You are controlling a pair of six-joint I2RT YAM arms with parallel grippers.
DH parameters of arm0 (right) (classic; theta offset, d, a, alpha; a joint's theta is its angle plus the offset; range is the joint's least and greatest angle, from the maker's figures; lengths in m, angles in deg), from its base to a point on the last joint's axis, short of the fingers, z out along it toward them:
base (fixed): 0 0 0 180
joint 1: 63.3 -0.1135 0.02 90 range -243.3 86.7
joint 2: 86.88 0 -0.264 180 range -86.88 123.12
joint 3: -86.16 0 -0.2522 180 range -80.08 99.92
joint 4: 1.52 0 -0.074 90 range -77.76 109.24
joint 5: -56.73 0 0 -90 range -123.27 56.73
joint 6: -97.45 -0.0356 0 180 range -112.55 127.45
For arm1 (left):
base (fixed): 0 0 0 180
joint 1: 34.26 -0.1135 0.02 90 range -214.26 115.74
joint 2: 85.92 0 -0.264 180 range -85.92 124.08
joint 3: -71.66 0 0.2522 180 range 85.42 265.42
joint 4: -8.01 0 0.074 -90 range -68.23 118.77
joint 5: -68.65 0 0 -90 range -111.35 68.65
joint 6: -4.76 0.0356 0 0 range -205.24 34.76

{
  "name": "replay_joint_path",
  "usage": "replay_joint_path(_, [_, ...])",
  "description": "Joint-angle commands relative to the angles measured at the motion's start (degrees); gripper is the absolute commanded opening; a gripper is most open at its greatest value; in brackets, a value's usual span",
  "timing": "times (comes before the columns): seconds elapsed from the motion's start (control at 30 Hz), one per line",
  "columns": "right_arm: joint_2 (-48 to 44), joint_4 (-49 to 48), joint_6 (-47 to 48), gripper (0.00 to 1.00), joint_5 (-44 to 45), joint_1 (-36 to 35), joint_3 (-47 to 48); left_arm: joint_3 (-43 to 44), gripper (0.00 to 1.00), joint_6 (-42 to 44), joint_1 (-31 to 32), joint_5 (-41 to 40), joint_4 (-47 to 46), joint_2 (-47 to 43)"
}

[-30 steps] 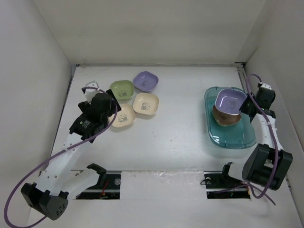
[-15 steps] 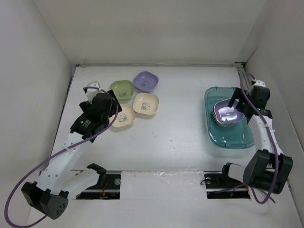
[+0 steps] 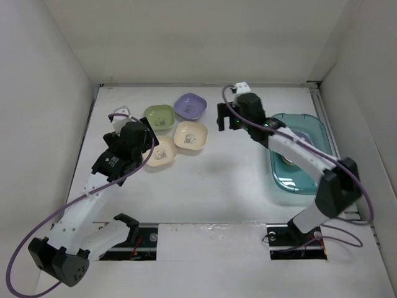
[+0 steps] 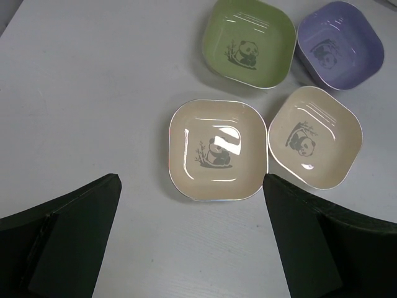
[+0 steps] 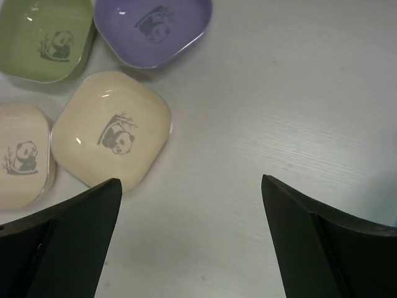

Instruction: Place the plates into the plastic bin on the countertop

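Though half-hidden, lavender plate (image 3: 306, 132) in bin (image 3: 293, 179)

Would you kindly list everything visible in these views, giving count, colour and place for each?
green plate: one, green, left rear of the countertop
lavender plate: one, lavender, right of the green one
left cream plate: one, cream, in front of the green one
right cream plate: one, cream, in front of the lavender one
plastic bin: one, translucent teal, right side, contents mostly hidden by the right arm
countertop: one, white, between white walls
left gripper: one, black, open above the left cream plate
right gripper: one, black, open over bare countertop beside the plates
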Motion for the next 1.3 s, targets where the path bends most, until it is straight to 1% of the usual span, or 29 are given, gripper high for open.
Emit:
replay_joint_path(0.0, [11.0,-0.8,-5.7,1.00,6.2,-4.9,8.9,0.4,1.00,-0.6,-0.2,-1.5,-0.5,-0.7])
replay_joint_path(0.03, [15.2,-0.8,-7.6,1.00,6.2,-5.4,10.3,0.4,1.00,-0.6,-0.2,-1.5,-0.5,-0.7])
replay_joint_path(0.13, [20.3,-0.8,-9.7,0.99,5.6,-6.2,15.4,0.4,1.00,-0.6,-0.2,-1.5,-0.5,-0.7])
replay_joint_path(0.17, [23.4,-0.8,-9.7,0.97,5.5,-6.2,16.5,0.4,1.00,-0.6,-0.2,-1.5,-0.5,-0.7])
replay_joint_path(0.23, [26.6,1.3,-10.5,0.97,5.5,-6.7,20.7,0.4,1.00,-0.6,-0.2,-1.5,-0.5,-0.7])
replay_joint_path(0.27, [29.8,5.7,-11.4,0.97,7.0,-6.7,22.3,0.4,1.00,-0.6,-0.2,-1.5,-0.5,-0.7])
replay_joint_path(0.3, [31.2,7.1,-11.4,0.96,7.8,-6.7,24.1,0.4,1.00,-0.6,-0.2,-1.5,-0.5,-0.7])
replay_joint_path(0.37, [33.0,7.9,-12.1,0.96,9.1,-6.7,24.1,0.4,1.00,-0.6,-0.2,-1.5,-0.5,-0.7])
replay_joint_path(0.47, [34.0,8.5,-12.8,0.88,8.5,-6.7,21.5,0.4,1.00,-0.6,-0.2,-1.5,-1.0,-0.7])
replay_joint_path(0.5, [34.0,7.9,-12.8,0.83,7.9,-6.2,20.8,0.4,1.00,-0.6,-0.2,-1.5,-1.0,-0.7])
replay_joint_path(0.53, [34.0,7.2,-12.8,0.73,7.4,-6.2,20.0,0.4,1.00,-0.6,-0.2,-1.5,-1.0,-1.2])
replay_joint_path(0.57, [34.0,6.3,-12.8,0.70,6.3,-5.4,18.9,0.4,1.00,-0.6,-0.2,-1.5,-1.0,-1.2])
replay_joint_path(0.6, [33.3,5.4,-12.8,0.70,6.3,-4.8,16.7,0.4,1.00,-0.6,-0.2,-1.5,-1.0,-1.2])
replay_joint_path(0.67, [32.5,3.9,-12.8,0.61,4.9,-4.0,14.7,0.4,1.00,-0.6,-0.2,-1.0,-1.0,-1.7])
replay_joint_path(0.73, [30.3,1.9,-12.8,0.49,4.3,-3.0,11.6,0.4,1.00,-0.6,-0.2,-1.0,-1.0,-1.7])
replay_joint_path(0.77, [29.5,1.4,-12.8,0.38,3.6,-2.2,10.5,0.4,1.00,-0.1,-0.2,-1.0,-1.0,-2.2])
replay_joint_path(0.83, [28.0,0.8,-12.8,0.37,2.9,-0.7,7.7,0.4,1.00,-0.1,-0.2,-1.0,-1.0,-2.3])
replay_joint_path(0.87, [27.0,0.1,-12.8,0.20,2.9,-0.1,7.1,0.4,1.00,-0.1,-0.2,-1.0,-1.0,-2.3])
replay_joint_path(0.93, [25.4,0.1,-12.8,0.01,2.0,1.5,5.1,0.4,1.00,-0.1,-0.2,-1.0,-1.0,-2.3])
replay_joint_path(1.03, [20.4,0.1,-12.1,0.00,2.1,2.3,2.9,-0.1,1.00,-0.1,-0.2,-1.0,-1.0,-2.8])
replay_joint_path(1.1, [15.1,1.2,-10.1,0.00,2.1,3.1,0.7,-0.1,1.00,-0.1,-0.2,-0.5,-1.0,-2.8])
replay_joint_path(1.17, [10.9,1.2,-9.0,0.00,2.1,5.4,-1.3,-0.1,1.00,0.4,-0.2,-0.5,-1.6,-2.8])
replay_joint_path(1.2, [6.9,1.7,-7.2,0.00,1.4,6.4,-1.8,-0.1,1.00,0.4,-0.2,-0.5,-1.6,-2.8])
replay_joint_path(1.23, [4.8,2.6,-6.3,0.00,1.4,7.3,-1.8,-0.1,1.00,0.4,-0.2,-0.5,-1.6,-2.8])
replay_joint_path(1.27, [2.8,3.5,-5.5,0.00,1.4,9.5,-2.4,-0.1,1.00,0.4,-0.2,-0.5,-1.6,-2.8])
